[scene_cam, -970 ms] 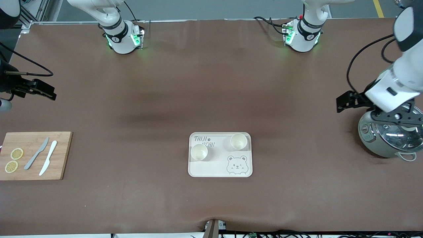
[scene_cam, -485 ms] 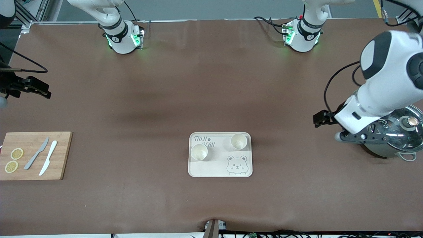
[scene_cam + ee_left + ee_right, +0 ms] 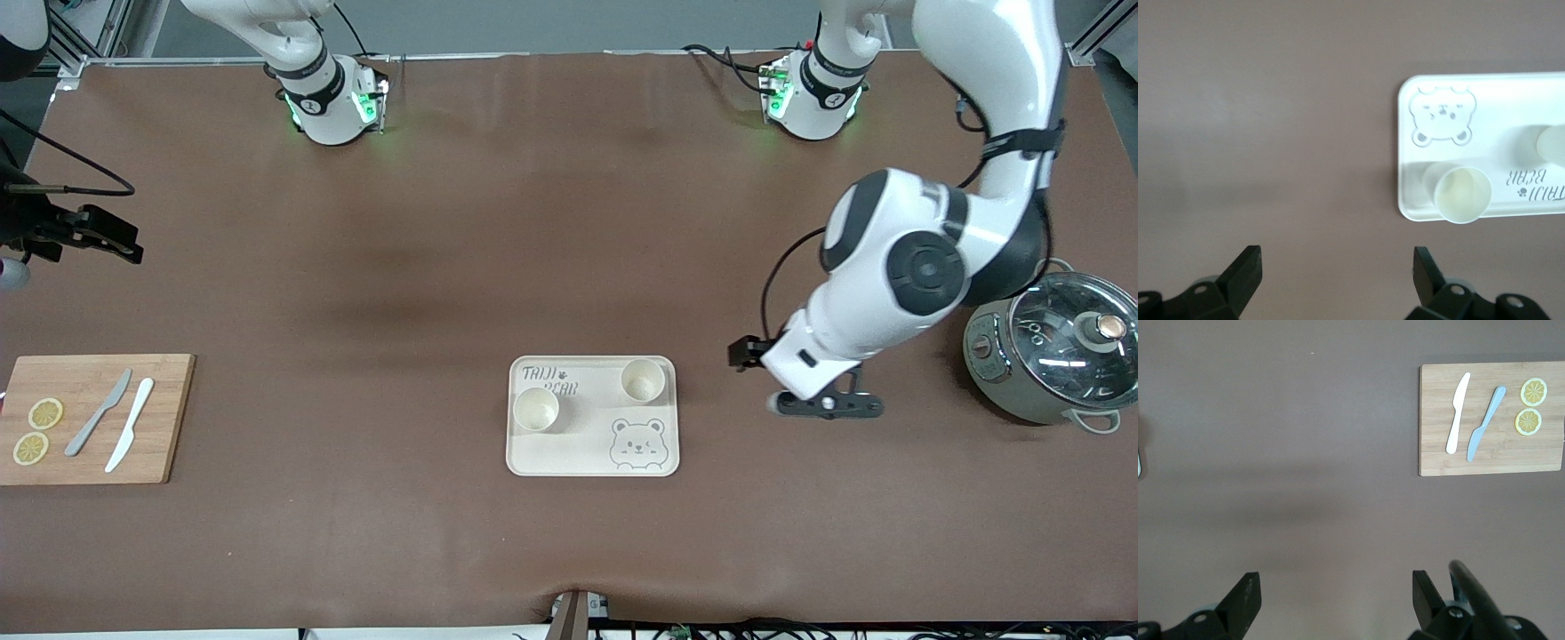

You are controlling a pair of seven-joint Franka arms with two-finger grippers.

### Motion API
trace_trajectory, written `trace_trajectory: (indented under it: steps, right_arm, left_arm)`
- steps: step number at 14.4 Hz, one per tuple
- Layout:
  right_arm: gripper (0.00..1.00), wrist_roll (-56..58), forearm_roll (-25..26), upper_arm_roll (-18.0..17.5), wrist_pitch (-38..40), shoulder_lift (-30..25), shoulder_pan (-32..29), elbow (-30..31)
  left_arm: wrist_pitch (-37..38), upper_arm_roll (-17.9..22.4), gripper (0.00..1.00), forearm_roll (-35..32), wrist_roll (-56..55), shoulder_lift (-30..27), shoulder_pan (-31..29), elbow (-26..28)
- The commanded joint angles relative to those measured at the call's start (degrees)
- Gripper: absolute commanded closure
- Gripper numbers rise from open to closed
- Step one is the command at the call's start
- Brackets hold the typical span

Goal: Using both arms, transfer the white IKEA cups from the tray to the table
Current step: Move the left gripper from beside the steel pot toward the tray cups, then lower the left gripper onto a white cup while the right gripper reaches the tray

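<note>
My left gripper (image 3: 1335, 280) hung wide open and empty over the table (image 3: 356, 267) beside the tray (image 3: 533, 458) of 2 white IKEA cups (image 3: 642, 380); my right gripper (image 3: 1331, 603) waited, equally spread, clear of the cutting board (image 3: 1491, 453)

My arms are white with black joint bands, my bases (image 3: 333, 102) glow green, and black cables hang beside my black hands.

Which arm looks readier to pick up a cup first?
Probably the left: its open tool is over the table beside the tray, near a cup. The right tool is open, far off.
</note>
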State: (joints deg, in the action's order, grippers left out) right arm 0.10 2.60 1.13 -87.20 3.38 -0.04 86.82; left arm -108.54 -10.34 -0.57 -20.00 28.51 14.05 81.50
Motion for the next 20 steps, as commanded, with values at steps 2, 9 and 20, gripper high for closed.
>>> trace_trajectory:
  steps: [2, 9, 20]
  right_arm:
    - [0.0, 0.17, 0.56, -0.43, -1.05, -1.62, -0.4, 2.39]
    - [0.0, -0.18, 0.39, -0.51, -0.78, -1.36, -0.58, 2.3]
    - [0.0, -38.37, -8.75, -1.04, -17.1, 18.48, 22.42, -7.81]
  left_arm:
    - [-5.78, 0.4, 0.0, -1.62, -5.47, 4.87, 5.18, -1.08]
    - [-23.12, 0.4, 0.0, -6.2, -15.68, 5.77, 7.92, 10.78]
    - [-27.08, 0.4, 0.0, -6.29, -16.56, 5.85, 8.1, 14.3]
